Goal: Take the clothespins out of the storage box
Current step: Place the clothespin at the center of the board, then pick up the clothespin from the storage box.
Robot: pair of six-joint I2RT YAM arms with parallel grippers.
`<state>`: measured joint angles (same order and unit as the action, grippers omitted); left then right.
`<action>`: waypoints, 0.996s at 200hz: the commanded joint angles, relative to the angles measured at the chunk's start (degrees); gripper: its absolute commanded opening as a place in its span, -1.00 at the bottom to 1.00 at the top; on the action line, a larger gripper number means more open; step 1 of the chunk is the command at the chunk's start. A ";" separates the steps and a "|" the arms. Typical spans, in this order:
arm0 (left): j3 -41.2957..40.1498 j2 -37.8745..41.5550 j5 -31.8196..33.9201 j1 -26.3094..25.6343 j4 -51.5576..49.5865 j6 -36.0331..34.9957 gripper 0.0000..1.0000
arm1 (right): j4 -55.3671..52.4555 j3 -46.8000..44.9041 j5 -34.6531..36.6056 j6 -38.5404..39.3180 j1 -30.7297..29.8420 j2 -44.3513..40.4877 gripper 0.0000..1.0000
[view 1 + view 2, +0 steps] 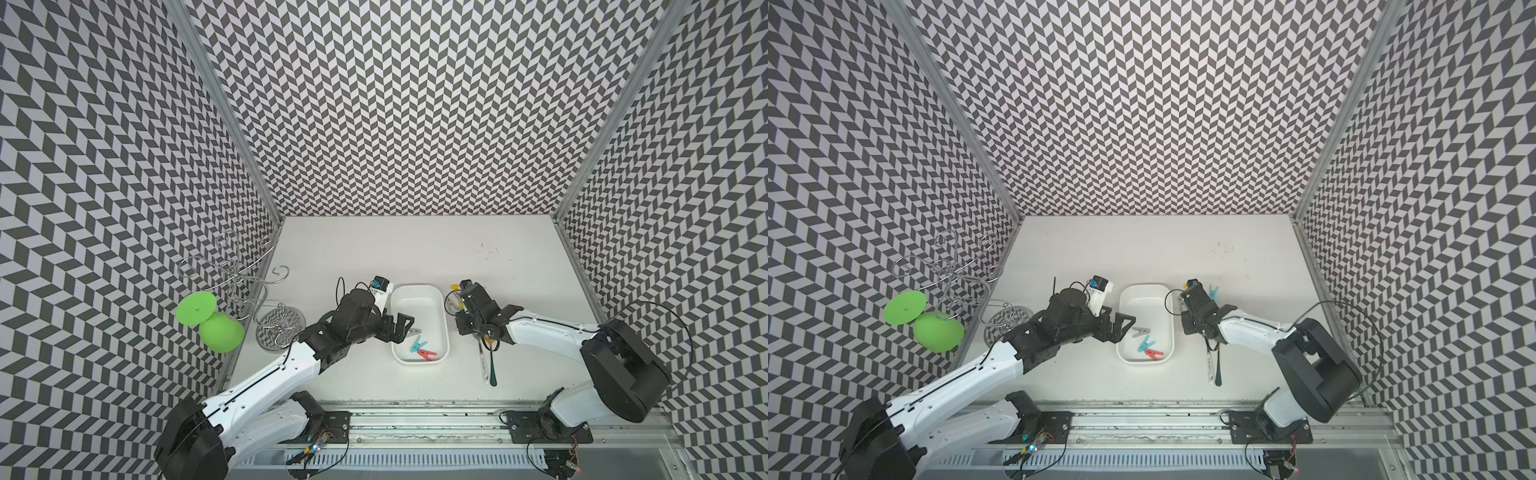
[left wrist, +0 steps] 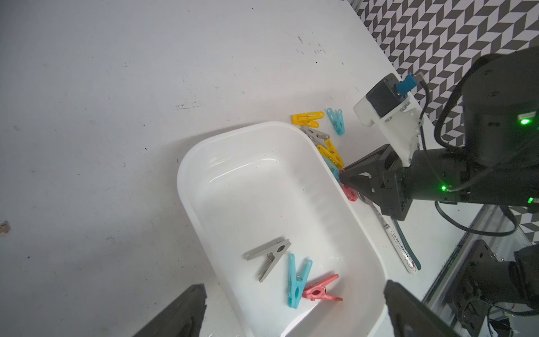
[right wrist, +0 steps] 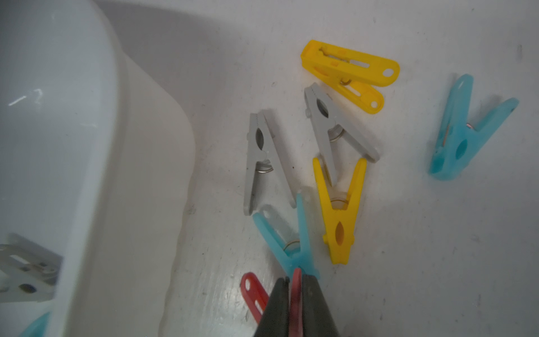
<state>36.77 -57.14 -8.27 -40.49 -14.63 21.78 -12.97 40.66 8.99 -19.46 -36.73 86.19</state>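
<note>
— Beside the storage box point(image 1: 417, 305), where's the right arm point(image 1: 540, 332)?
— Stretched low over the bench point(image 1: 407, 249), right jaws pinched on a red clothespin point(image 3: 253, 293) amid six loose ones.
— Left?
— Angled over the box, left jaws spread wide above three clothespins point(image 2: 294, 287) inside.

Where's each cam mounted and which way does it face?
Top views: high above the base rail, looking down toward the back wall; table, box, left arm, right arm.
Left wrist: on the left arm at the box, looking down into it; open left gripper at frame edge, right arm beyond.
Right wrist: low beside the box, facing loose pins on the table; right gripper shut on a red pin.
Shared: both wrist views show the loose pins; left wrist and top views the grey pin in the box.
</note>
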 commanded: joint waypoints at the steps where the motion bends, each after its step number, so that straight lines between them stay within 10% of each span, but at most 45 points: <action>1: 0.92 0.71 -0.51 -0.12 1.20 -0.08 0.99 | 1.93 2.25 0.40 1.12 0.02 -0.70 -0.64; 109: 0.89 0.70 -0.69 -0.12 1.54 -0.14 0.99 | 0.69 9.61 -13.23 16.46 -1.35 -6.31 -0.47; 199: 0.90 0.50 -0.63 -0.12 1.57 -0.08 0.99 | -6.21 21.33 -18.31 24.27 -9.74 7.51 -0.42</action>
<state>36.77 -57.14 -8.45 -40.49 -14.59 21.78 -16.73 59.59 -6.94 2.15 -44.34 89.41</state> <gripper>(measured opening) 0.995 0.284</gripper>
